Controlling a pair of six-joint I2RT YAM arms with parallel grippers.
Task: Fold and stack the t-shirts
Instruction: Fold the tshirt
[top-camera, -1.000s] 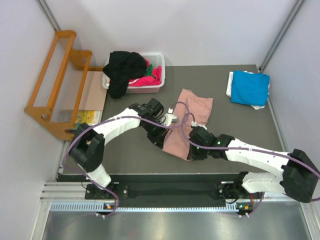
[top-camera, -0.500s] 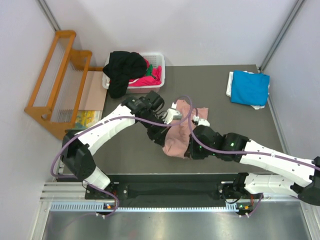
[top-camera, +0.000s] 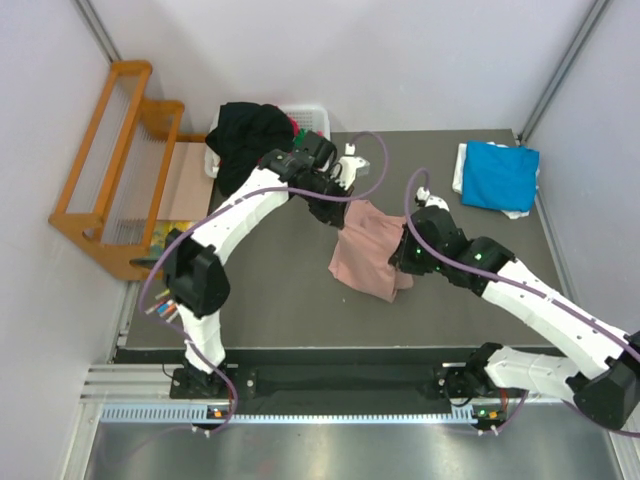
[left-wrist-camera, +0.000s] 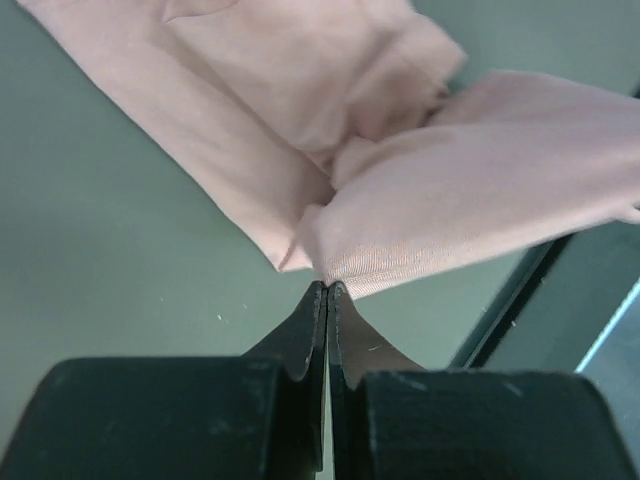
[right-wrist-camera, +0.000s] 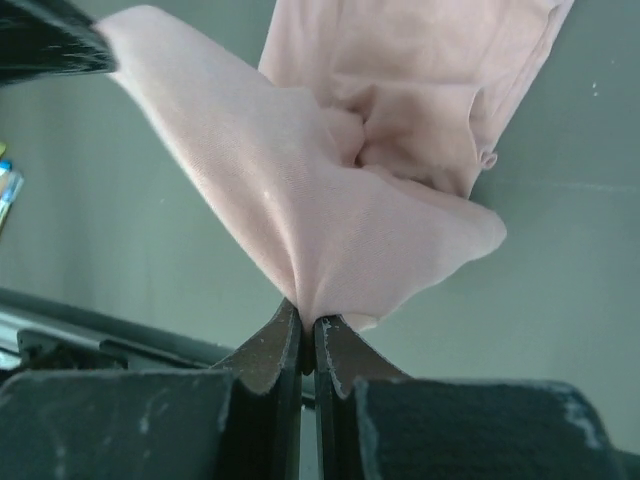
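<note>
Top external view has the pink shirt mid-table, one edge raised between both arms. Left gripper and right gripper are each pinched tight on that edge. A fold looks under way. The next move calls for laying the edge evenly across.

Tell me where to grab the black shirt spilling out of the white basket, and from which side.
Pinch the black shirt at the heaped bunch over the basket's left end, coming down from above. It looks piled above the rim there, so folds likely stand up; the part drooping over the wall seems flatter.
</note>
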